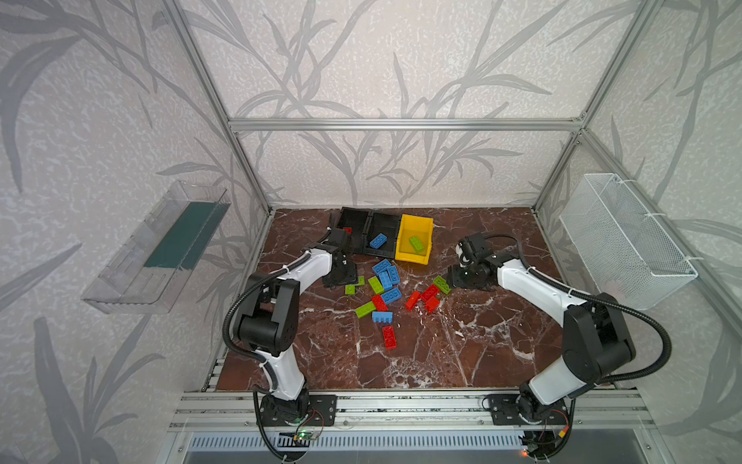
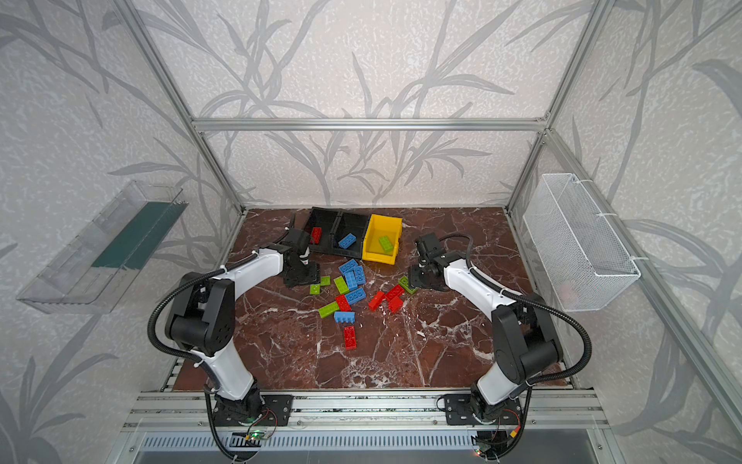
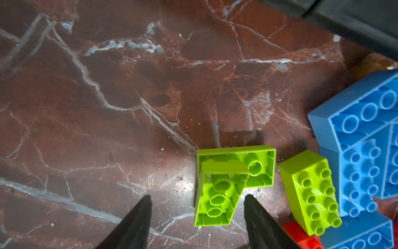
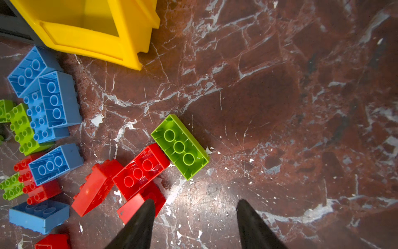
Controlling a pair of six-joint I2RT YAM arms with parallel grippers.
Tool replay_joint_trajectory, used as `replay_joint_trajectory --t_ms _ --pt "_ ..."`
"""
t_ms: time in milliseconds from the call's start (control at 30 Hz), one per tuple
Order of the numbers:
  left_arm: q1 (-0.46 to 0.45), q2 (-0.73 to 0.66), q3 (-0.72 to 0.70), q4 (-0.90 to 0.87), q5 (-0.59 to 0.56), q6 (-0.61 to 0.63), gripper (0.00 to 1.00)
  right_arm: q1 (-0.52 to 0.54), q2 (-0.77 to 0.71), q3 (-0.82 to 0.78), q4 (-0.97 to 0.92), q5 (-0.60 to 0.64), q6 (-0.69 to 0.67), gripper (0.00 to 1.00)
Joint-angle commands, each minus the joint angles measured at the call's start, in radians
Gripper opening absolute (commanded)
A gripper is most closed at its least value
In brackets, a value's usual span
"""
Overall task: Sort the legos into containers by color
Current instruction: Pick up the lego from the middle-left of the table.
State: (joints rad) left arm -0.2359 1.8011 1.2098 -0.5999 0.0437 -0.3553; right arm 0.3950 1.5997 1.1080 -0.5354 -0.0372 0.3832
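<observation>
Table (image 1: 461, 341): red-brown marble w/ white veins, scattered w/ red bricks (image 1: 389, 337), blue bricks (image 1: 382, 317) & lime green bricks (image 1: 365, 309). Two black bins (image 1: 385, 219), one yellow bin (image 1: 411, 257). Walls (image 1: 401, 60) pale grey w/ darker grey leaf pattern; basket (image 1: 626, 241) white mesh, tray (image 1: 160, 249) clear w/ dark green strip, arms (image 1: 534, 285) white & black.

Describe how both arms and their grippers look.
The left arm and right arm each have glossy white link shells with black joint housings. A black corrugated cable loops outside them, held by white ties. The left gripper and right gripper have tapered, pointed black fingers.
</observation>
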Motion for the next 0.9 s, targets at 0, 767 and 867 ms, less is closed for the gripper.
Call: replay_joint_trajectory --t_ms 0,767,867 --pt "-0.009 0.023 0.050 -0.041 -0.040 0.003 0.64 -0.007 -0.028 -0.011 0.000 0.023 -0.025 0.62" --pt "-0.032 0.065 0.072 -0.027 0.012 0.001 0.53 0.004 0.177 0.105 -0.098 0.007 -0.248 0.71" --pt "-0.041 0.070 0.070 -0.024 0.028 -0.002 0.49 0.004 0.187 0.111 -0.098 0.016 -0.244 0.71"
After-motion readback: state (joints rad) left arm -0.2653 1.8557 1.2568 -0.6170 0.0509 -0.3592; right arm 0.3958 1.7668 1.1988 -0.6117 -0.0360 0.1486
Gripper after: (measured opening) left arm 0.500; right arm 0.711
